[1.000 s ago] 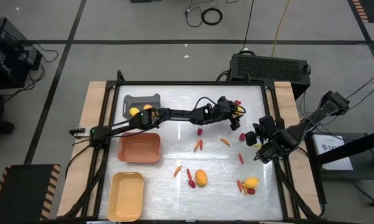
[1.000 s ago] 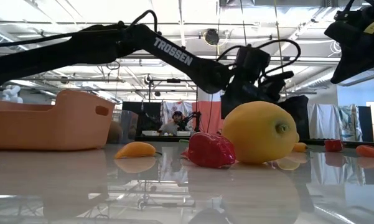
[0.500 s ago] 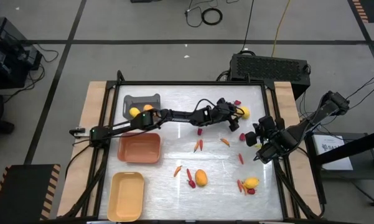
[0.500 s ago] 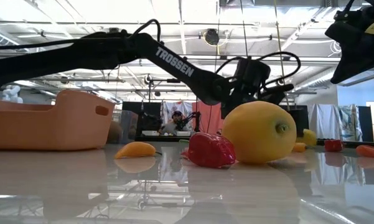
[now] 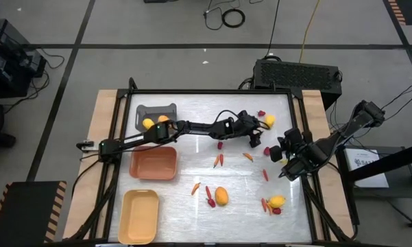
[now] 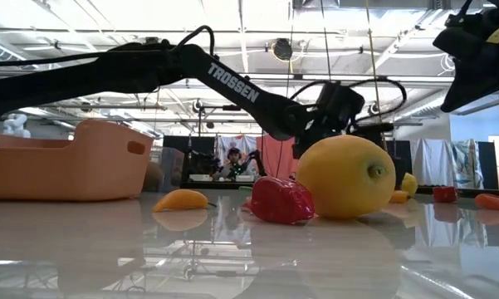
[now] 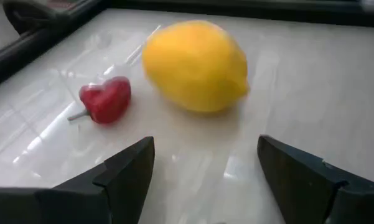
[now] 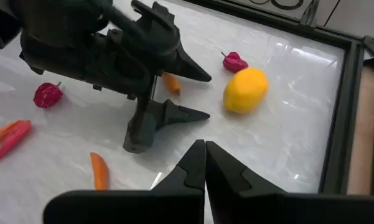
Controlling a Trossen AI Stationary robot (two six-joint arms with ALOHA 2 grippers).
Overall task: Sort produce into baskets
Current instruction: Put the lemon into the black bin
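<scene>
Lemon (image 7: 196, 65) just beyond left pincer (image 7: 202, 180)

My arms are dark, near black, built of slim tubular links with bulkier joints. White TROSSEN lettering (image 6: 230, 76) runs along my left arm's link. Black cables loop over its wrist. My left gripper (image 7: 205, 180) has two wedge-shaped dark fingers, as does my right gripper (image 8: 205, 163).

A white table (image 5: 192, 171) stands on a grey floor (image 5: 158, 27) with dark lines. A black box (image 5: 298, 74) sits just behind the table. Cables (image 5: 226, 15) lie farther back.
</scene>
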